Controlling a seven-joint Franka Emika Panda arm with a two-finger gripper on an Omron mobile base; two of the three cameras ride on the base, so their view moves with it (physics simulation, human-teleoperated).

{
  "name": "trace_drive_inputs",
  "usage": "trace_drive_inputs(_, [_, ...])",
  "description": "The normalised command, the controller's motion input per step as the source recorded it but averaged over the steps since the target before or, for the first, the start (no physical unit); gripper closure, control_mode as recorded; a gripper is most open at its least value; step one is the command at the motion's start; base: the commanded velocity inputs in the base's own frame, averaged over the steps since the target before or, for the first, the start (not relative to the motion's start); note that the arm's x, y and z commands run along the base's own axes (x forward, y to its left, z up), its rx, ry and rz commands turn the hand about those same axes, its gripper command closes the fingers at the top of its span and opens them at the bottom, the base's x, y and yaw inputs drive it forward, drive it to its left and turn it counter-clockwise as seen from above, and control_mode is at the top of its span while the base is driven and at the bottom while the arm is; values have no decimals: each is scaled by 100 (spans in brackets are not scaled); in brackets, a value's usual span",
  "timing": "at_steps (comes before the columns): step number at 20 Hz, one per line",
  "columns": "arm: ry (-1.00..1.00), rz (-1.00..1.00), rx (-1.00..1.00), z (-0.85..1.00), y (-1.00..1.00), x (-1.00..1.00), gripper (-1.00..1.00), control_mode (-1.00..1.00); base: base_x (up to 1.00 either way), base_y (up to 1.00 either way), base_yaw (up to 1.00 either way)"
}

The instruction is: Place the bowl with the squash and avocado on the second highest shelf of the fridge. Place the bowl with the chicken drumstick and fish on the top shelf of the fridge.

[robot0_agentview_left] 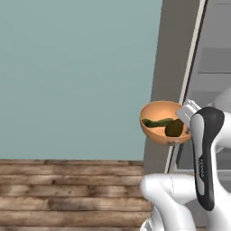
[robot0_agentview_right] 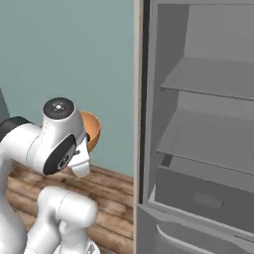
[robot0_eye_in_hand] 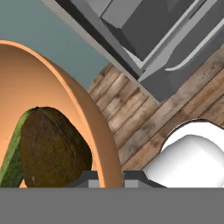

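My gripper (robot0_agentview_left: pixel 184 115) is shut on the rim of the orange-tan bowl (robot0_agentview_left: pixel 159 113) and holds it in the air, level, beside the fridge. In the bowl lie the long green squash (robot0_agentview_left: pixel 158 122) and the dark avocado (robot0_agentview_left: pixel 174 128). The hand view shows the bowl's wall (robot0_eye_in_hand: pixel 89 116) pinched between the fingertips (robot0_eye_in_hand: pixel 91 179), with the avocado (robot0_eye_in_hand: pixel 52 151) and squash (robot0_eye_in_hand: pixel 12 162) inside. From the right base view the bowl (robot0_agentview_right: pixel 92 130) peeks out behind my arm, left of the open fridge. There, the grey top shelf (robot0_agentview_right: pixel 213 79) sits above the second highest shelf (robot0_agentview_right: pixel 208 136). The bowl with the chicken drumstick and fish is out of view.
The fridge's grey side wall and front edge (robot0_agentview_right: pixel 141 114) stand between the bowl and the shelves. A drawer (robot0_agentview_right: pixel 203 196) sits below the shelves. Behind is a teal wall (robot0_agentview_left: pixel 76 72), and below a wooden plank floor (robot0_agentview_left: pixel 67 194). My own white arm (robot0_agentview_right: pixel 54 144) crowds the near space.
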Motion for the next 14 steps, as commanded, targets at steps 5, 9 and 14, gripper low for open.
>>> trace_drive_inputs(5, [0,0,0,0,0,0,100,100,1,-100,-61])
trace_drive_inputs(9, [0,0,0,0,0,0,100,100,38,-86,-45])
trace_drive_inputs(14, [0,0,0,0,0,0,100,100,85,-6,-12])
